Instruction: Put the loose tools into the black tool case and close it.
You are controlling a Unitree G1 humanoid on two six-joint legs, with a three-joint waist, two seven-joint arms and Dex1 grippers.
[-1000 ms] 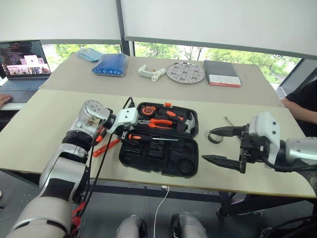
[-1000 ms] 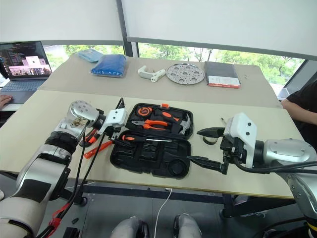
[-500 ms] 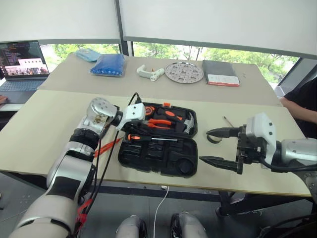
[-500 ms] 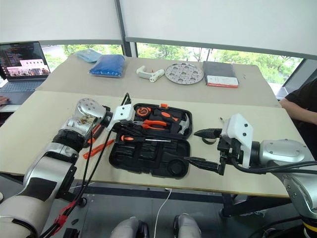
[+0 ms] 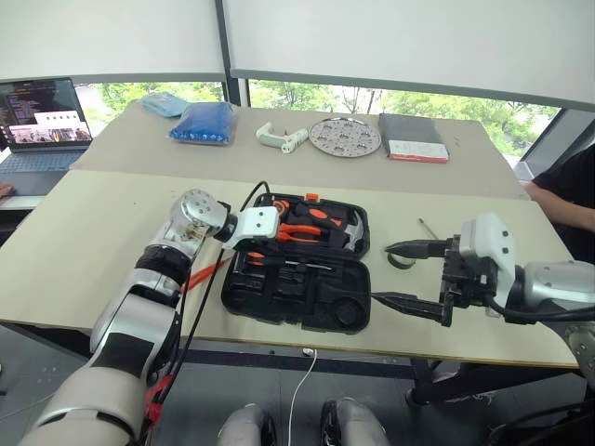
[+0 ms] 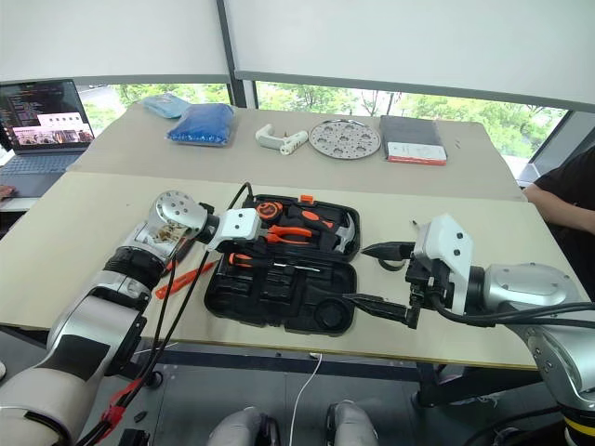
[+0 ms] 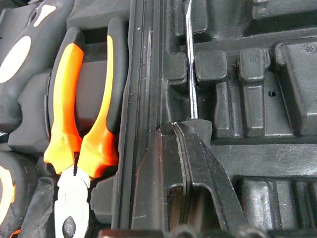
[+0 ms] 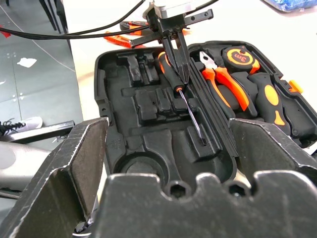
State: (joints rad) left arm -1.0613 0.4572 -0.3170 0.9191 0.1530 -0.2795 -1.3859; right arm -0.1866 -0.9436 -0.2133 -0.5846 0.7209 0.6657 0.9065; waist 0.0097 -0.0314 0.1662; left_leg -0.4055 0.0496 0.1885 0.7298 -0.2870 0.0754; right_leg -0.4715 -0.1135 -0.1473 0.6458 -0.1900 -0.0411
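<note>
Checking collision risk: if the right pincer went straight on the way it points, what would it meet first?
Probably the open black tool case: the right pincer, jaws wide, points at its near rim and round recess, then the screwdriver. Depth is unclear.

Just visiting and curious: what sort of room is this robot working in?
Probably an office or lab workspace: plain work tables by big windows with roller blinds, and an open laptop with someone typing.

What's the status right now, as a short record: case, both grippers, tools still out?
case: black tool case open on the table
left gripper: shut, tips at the screwdriver lying in the case's front half
right gripper: open, empty, hovering right of the case
outside case: tape roll on its right; orange tool on its left
</note>
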